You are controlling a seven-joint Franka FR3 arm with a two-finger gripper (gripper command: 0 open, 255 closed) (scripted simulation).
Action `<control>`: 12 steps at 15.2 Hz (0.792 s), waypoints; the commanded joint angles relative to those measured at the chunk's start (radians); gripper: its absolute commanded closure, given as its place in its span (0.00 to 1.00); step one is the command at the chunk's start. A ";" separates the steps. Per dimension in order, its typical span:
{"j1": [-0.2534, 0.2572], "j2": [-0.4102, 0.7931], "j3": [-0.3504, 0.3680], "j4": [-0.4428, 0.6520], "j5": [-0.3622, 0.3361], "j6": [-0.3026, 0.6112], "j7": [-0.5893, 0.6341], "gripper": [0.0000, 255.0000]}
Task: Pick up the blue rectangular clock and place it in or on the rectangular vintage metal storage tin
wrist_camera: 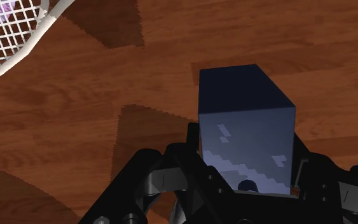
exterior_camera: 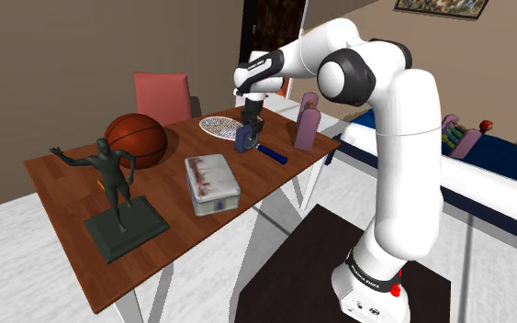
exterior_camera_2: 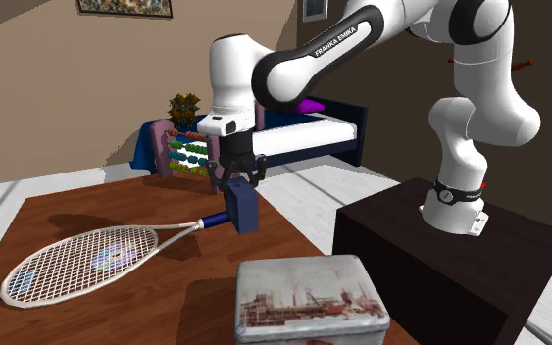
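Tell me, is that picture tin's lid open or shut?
Shut: the tin has its printed lid sitting flat on top, with no gap showing.

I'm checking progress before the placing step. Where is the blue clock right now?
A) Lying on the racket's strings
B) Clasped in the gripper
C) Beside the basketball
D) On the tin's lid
B: the gripper is shut on the blue clock, which is by the handle of the racket and well apart from the tin.
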 commanded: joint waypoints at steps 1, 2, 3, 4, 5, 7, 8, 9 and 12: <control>0.000 -0.010 -0.003 0.012 -0.005 -0.022 0.003 1.00; 0.001 -0.015 -0.004 0.018 -0.007 -0.033 0.004 1.00; 0.001 -0.020 -0.005 0.024 -0.010 -0.044 0.006 1.00; 0.002 -0.025 -0.007 0.031 -0.012 -0.055 0.008 1.00; 0.002 -0.030 -0.008 0.037 -0.015 -0.066 0.009 1.00; 0.003 -0.039 -0.010 0.052 -0.019 -0.088 0.012 1.00; 0.003 -0.044 -0.011 0.059 -0.021 -0.100 0.014 1.00; 0.004 -0.048 -0.012 0.067 -0.023 -0.111 0.015 1.00; 0.042 -0.087 -0.007 0.023 -0.040 -0.102 0.059 1.00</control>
